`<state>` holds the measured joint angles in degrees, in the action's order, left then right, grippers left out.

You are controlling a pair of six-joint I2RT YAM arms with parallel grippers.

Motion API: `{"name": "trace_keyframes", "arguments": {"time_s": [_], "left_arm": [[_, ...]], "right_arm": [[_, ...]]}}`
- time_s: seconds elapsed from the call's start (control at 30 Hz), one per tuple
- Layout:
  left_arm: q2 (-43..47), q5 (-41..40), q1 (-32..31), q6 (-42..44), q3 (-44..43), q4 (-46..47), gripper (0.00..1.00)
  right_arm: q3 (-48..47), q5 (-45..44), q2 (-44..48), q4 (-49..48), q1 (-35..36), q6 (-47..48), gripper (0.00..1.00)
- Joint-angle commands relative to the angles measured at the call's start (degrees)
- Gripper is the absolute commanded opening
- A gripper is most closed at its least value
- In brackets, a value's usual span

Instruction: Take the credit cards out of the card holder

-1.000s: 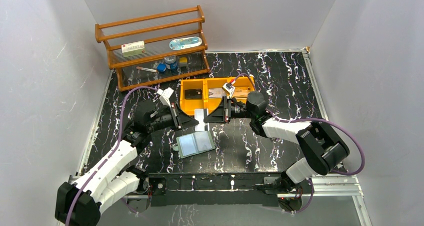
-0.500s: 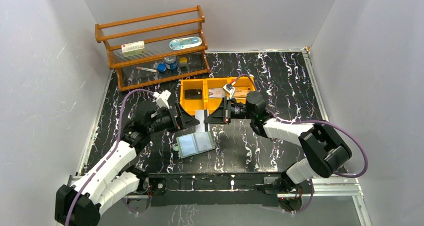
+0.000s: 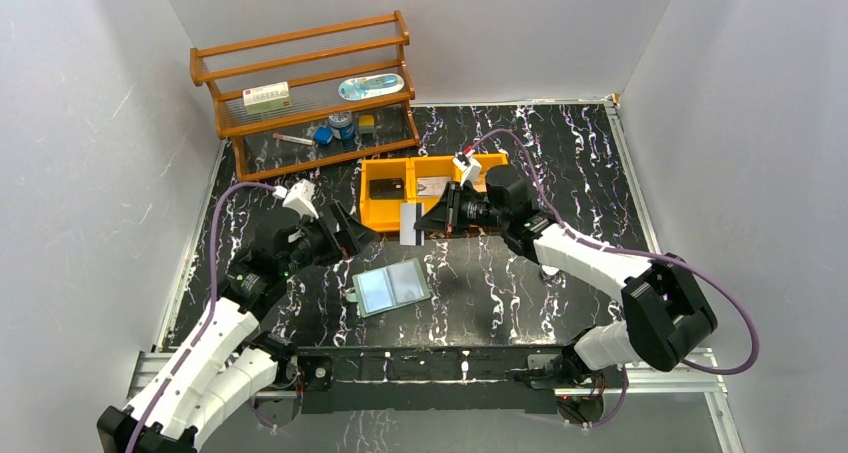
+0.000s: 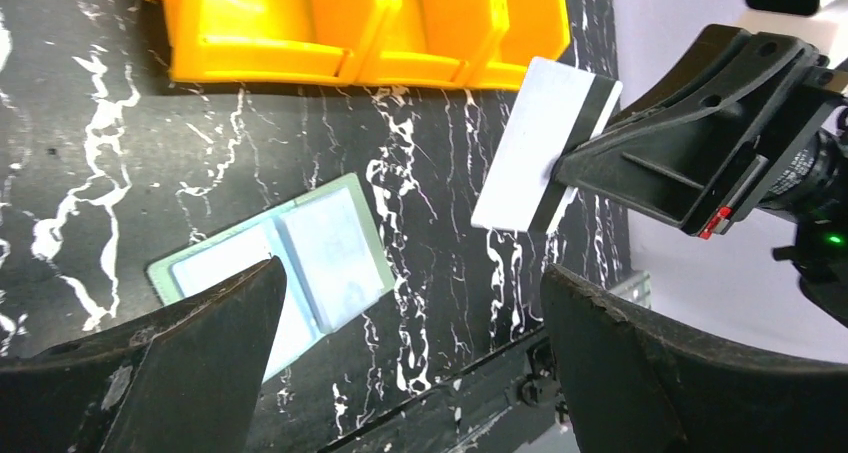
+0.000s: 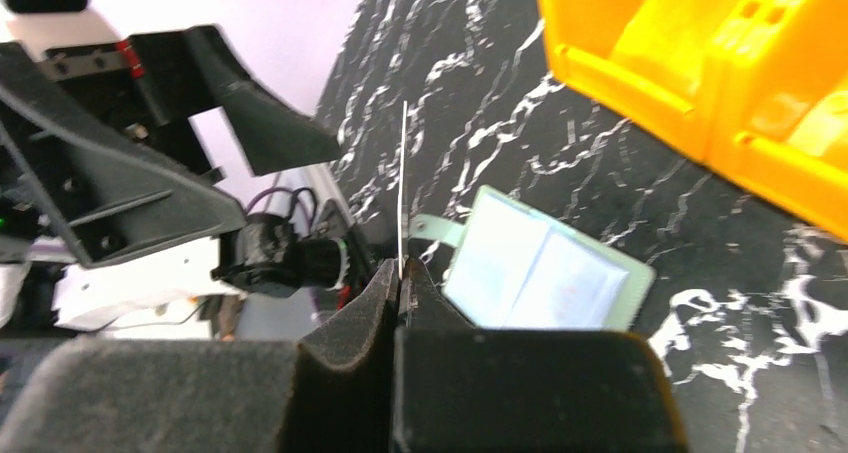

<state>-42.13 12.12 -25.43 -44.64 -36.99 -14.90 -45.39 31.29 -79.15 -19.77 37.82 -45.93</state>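
Pinching white black-striped plastic card (image 3: 409, 223) by one edge in right end effector (image 3: 420, 223), over worktop (image 3: 560, 173) middle, just short of orange plastic bin (image 3: 380, 216). Could pivot or slip if swung fast. Wide and empty at left end effector (image 4: 412, 273); may nudge loose pale teal flat card holder (image 3: 392, 287) nearby.

Black table (image 3: 570, 173) with white marble veining, walled on three sides. Standing on it at the far left is a wooden rack (image 3: 305, 103). An orange bin (image 3: 385, 220) sits just in front of the rack, toward the middle. The card holder (image 3: 392, 287) lies flat and opened out nearer the front edge, apart from the bin.
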Motion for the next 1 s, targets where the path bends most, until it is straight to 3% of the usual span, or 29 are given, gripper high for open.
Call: {"name": "trace_keyframes", "arguments": {"time_s": [0.0,0.13,0.37,0.7,0.97], "left_arm": [[2.3,-6.5,0.4,1.8,-2.5,-5.8,0.98],[2.4,-8.1,0.4,2.0,-2.7,-8.4,0.98],[3.1,-10.2,0.4,2.4,-3.2,-12.2,0.98],[3.3,-9.0,0.4,1.2,-1.5,-12.7,0.99],[2.9,-8.2,0.4,0.8,-1.2,-13.6,0.98]], "right_arm": [[-5.9,-9.7,2.1,9.3,-0.3,11.6,0.0],[-10.1,-18.1,2.2,16.0,-0.4,20.5,0.0],[-11.8,-33.3,2.8,16.5,-0.4,39.0,0.0],[-25.5,-32.9,-11.7,25.7,-0.1,61.5,0.0],[-34.6,-40.3,-24.5,31.8,3.1,78.5,0.0]]}}
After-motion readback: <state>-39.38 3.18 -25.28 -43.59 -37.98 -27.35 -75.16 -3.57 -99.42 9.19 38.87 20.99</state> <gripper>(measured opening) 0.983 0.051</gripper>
